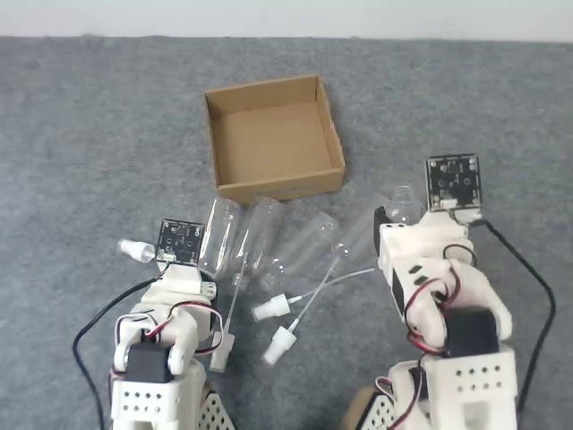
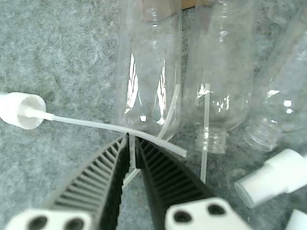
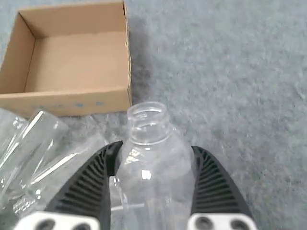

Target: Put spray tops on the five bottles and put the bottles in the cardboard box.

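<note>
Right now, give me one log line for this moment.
left gripper: shut on spray top tube | right gripper: shut on uncapped bottle | cardboard box: no bottles in | other bottles: lying by box, uncapped

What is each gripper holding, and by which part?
The left gripper holds a spray top by its thin tube; the right gripper holds a clear bottle by its body, below the neck.
</note>
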Tool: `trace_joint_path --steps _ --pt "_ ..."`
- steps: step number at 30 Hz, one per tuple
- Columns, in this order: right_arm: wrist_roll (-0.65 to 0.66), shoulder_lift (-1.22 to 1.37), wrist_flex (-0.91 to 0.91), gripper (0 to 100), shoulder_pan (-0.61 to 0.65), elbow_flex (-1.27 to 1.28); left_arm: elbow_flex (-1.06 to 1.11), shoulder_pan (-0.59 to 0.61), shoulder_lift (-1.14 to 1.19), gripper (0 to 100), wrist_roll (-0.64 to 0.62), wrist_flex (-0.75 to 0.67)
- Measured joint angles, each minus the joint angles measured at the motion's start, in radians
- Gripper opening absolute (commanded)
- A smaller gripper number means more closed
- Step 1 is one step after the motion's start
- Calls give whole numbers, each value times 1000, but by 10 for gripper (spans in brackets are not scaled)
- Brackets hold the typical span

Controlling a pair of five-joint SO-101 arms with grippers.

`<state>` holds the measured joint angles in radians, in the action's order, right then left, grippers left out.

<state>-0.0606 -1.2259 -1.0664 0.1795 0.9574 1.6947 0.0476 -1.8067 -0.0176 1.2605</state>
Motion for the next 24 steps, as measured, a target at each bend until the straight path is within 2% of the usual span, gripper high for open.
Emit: trace_joint_path --steps 9,24 --pt "-86 -184 121 69 2 176 0 0 0 17 0 0" --pt "-91 -385 158 69 0 324 0 0 0 17 0 0"
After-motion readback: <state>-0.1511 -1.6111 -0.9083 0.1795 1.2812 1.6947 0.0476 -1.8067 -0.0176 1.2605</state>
